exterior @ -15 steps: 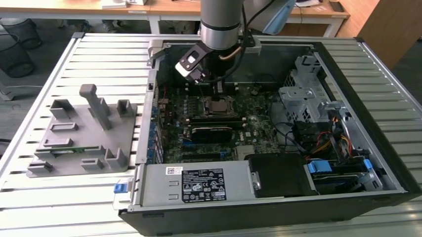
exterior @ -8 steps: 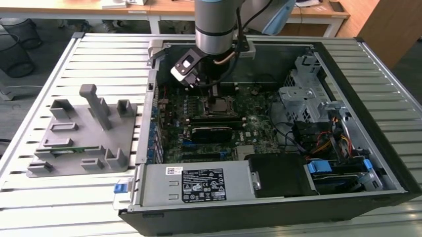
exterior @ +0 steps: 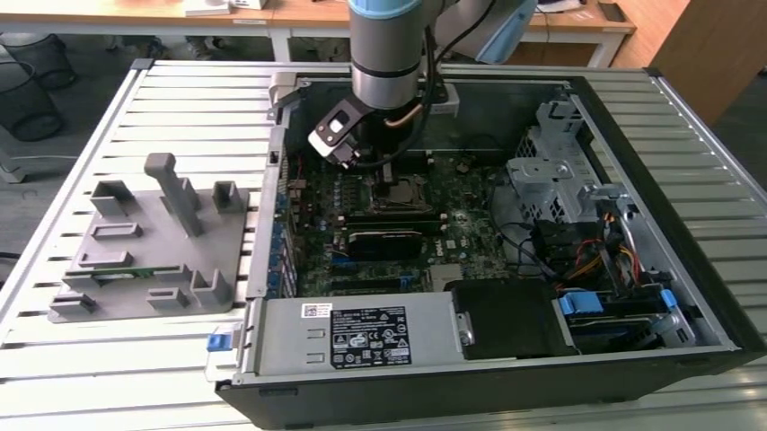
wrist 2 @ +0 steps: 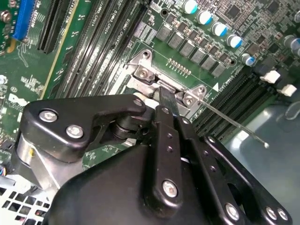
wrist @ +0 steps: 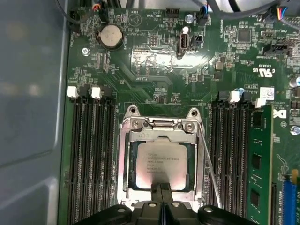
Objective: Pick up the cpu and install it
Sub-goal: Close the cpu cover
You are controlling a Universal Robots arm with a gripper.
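Silvery cpu in socket — gripper at edge

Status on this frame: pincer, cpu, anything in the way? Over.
Copy: pincer shut, tips at edge of cpu. Chip lies flat in socket. Nothing over it.

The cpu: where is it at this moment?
In the first wrist view the cpu lies flat inside the socket's metal frame on the motherboard, between two banks of memory slots, with the gripper at its edge.
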